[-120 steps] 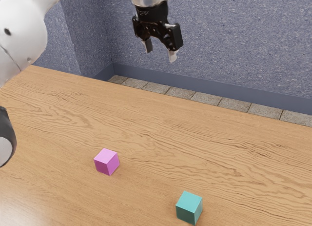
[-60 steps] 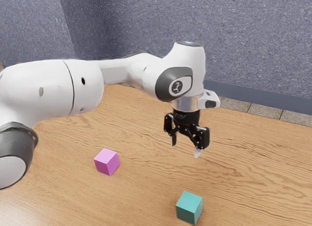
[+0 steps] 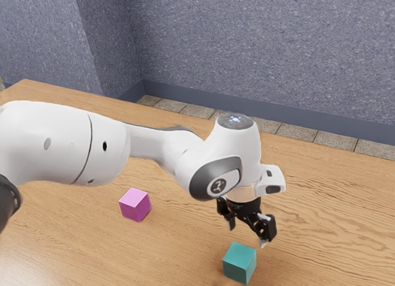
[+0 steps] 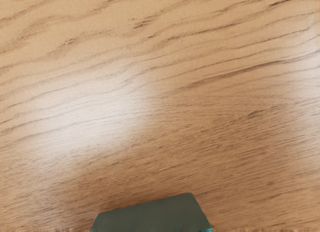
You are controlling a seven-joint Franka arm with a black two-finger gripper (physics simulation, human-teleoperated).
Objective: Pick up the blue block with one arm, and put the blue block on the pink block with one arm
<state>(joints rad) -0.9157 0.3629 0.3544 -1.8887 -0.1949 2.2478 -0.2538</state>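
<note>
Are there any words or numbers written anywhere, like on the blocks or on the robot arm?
No words or numbers can be read anywhere.
The grey disc on the arm's joint: a small white squiggle sign, not letters.
The blue block, pink block, end effector and table: plain, no writing.

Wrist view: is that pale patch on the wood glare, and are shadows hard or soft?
Wrist view: a diffuse pale sheen on the table, likely glare; the blue block looks dark, shaded. Exterior view: even light, only faint soft shadows by the pink block and blue block, none sharp under the open gripper.
</note>
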